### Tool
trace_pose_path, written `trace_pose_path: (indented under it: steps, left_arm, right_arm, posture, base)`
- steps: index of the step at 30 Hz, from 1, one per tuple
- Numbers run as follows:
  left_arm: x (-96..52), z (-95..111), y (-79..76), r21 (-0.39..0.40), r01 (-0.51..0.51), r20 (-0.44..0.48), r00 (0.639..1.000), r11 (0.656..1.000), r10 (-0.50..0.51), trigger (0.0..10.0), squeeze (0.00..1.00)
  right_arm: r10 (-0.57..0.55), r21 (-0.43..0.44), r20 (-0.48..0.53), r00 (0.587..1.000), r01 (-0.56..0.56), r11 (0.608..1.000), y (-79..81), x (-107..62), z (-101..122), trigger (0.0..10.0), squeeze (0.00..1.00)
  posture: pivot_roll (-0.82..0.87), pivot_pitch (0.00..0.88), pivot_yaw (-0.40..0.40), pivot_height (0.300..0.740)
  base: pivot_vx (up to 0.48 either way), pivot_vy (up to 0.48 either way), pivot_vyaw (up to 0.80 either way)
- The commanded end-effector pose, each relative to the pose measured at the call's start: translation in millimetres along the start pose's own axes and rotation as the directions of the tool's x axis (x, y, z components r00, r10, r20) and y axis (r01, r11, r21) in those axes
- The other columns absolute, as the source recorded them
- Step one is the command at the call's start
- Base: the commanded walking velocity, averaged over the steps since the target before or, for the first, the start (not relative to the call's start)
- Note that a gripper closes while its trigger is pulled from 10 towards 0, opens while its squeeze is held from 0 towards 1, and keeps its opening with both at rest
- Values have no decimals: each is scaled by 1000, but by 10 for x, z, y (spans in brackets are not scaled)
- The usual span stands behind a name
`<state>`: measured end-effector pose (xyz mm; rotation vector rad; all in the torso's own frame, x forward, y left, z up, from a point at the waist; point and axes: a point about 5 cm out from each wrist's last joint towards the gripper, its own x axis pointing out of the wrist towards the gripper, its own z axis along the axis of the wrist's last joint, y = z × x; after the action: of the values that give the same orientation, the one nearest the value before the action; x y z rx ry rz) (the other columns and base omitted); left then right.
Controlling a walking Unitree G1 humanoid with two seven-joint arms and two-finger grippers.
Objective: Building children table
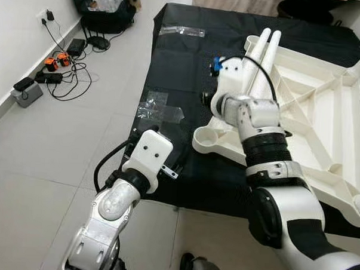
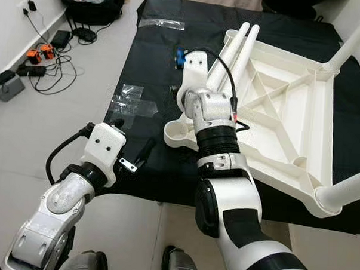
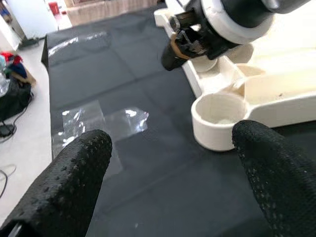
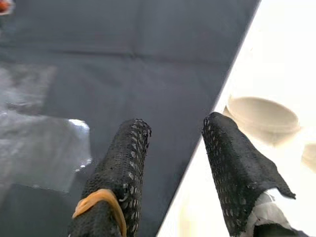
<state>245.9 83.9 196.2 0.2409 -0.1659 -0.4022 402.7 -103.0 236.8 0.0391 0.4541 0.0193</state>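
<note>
A white children's table lies upside down on a black cloth on a work table. Two loose white legs rest side by side on its underside. Other legs stand fixed in the right corners. The near left corner has an empty round socket. My left gripper is open, low over the cloth, a short way from that socket. My right gripper is open too, hovering over the table's left edge and the cloth beside it; one finger wears an orange rubber band.
Clear plastic bags lie on the cloth left of the table, another bag at the far edge. A small blue part sits on my right wrist. Cables and a power strip and a black bag line the left wall.
</note>
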Motion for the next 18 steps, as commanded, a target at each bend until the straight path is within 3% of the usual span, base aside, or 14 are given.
trace_pose_path:
  steps: [1, 4, 11, 18]
  left_arm:
    - [-14, 1, -10, 1, 17, -10, 1000, 1000, -17, 10000, 0]
    - [-36, -25, -31, 10, 20, -21, 1000, 1000, -20, 10000, 0]
    - [-47, 2, -46, 2, 13, -16, 1000, 1000, -13, 10000, 0]
    - [-61, 26, -39, -2, 4, -11, 1000, 1000, -4, 10000, 0]
  right_arm:
    - [-12, 34, -2, 1000, 12, 999, 43, -2, 27, 10000, 0]
    - [-69, 138, -51, 996, 76, 987, 108, 30, -42, 10000, 0]
    - [-86, 144, -78, 993, 96, 985, 258, 90, -115, 10000, 0]
    - [-172, 114, -104, 980, 183, 976, 230, 154, -276, 10000, 0]
  posture:
    - [15, 175, -87, 740]
    - [16, 180, -91, 740]
    - [23, 191, -96, 740]
    - [21, 205, -101, 740]
  base:
    - [0, 0, 0]
    - [0, 0, 0]
    - [0, 0, 0]
    - [0, 0, 0]
